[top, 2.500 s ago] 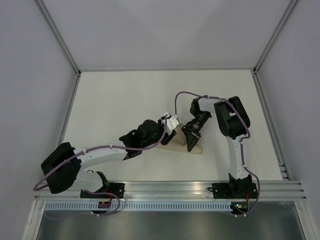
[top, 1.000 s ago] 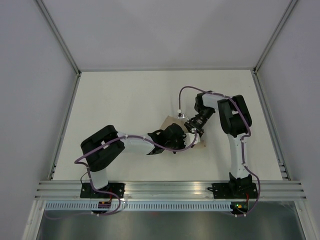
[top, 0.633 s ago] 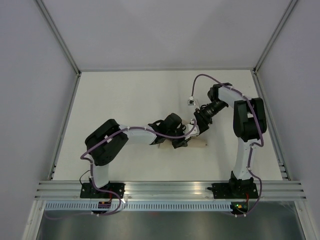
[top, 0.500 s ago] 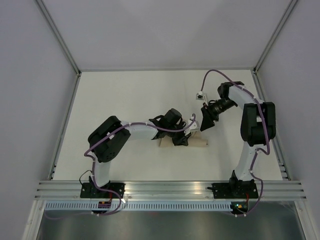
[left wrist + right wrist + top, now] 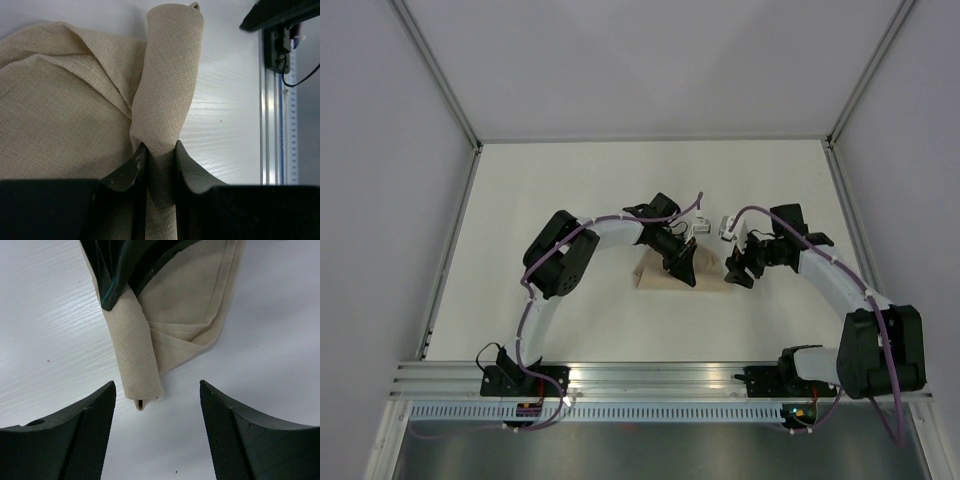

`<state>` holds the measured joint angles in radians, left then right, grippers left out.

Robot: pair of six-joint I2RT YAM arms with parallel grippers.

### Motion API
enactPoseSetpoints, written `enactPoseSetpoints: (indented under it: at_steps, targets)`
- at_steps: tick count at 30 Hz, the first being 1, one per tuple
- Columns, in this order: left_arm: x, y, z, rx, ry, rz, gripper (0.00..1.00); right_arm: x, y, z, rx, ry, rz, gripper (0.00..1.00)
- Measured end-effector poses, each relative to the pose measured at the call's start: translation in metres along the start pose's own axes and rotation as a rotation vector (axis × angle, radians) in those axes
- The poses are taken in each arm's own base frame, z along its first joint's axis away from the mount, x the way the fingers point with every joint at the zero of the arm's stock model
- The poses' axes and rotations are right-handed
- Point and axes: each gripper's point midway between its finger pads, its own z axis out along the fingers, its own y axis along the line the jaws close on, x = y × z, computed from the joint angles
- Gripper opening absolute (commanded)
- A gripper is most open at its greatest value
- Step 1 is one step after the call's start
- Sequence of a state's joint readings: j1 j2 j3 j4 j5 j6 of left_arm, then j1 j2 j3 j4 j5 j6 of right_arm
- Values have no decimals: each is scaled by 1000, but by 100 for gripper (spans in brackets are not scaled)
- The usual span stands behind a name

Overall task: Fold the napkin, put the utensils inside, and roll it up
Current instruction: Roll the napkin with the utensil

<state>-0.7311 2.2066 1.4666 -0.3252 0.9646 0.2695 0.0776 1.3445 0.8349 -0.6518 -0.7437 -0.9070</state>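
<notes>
The tan napkin (image 5: 654,275) lies mid-table, partly rolled into a tube along one edge. My left gripper (image 5: 160,154) is shut on that rolled tube (image 5: 168,75), and the flat remainder (image 5: 60,115) spreads to the left of it. From above, the left gripper (image 5: 682,266) sits over the napkin's middle. My right gripper (image 5: 157,407) is open, its fingertips either side of the roll's free end (image 5: 137,377) without touching it. In the top view the right gripper (image 5: 739,268) is just right of the napkin. The utensils are hidden.
An aluminium rail (image 5: 660,378) runs along the near table edge and also shows as the rail (image 5: 272,100) in the left wrist view. Grey walls and frame posts (image 5: 435,70) enclose the white table (image 5: 570,190).
My right gripper has drawn back off the napkin to the right and opened wider. The left arm has swung round and its gripper now sits over the napkin's middle, having closed on the roll.
</notes>
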Motion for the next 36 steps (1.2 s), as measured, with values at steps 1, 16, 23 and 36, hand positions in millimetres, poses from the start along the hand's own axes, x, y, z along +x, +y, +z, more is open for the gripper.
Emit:
enactPoseSetpoints:
  at_steps: [1, 16, 23, 36]
  targets:
    - [0, 0, 0, 21, 1, -18, 2, 1, 4, 4, 21, -1, -36, 74]
    - [9, -10, 0, 171, 33, -186, 6, 11, 42, 68, 142, 81, -445, 68]
    - [11, -8, 0, 154, 44, -191, 32, 22, 44, 78, 122, 125, -437, 23]
    - [-9, 9, -30, -139, 34, -72, 52, 21, 40, 78, 47, 209, -358, 15]
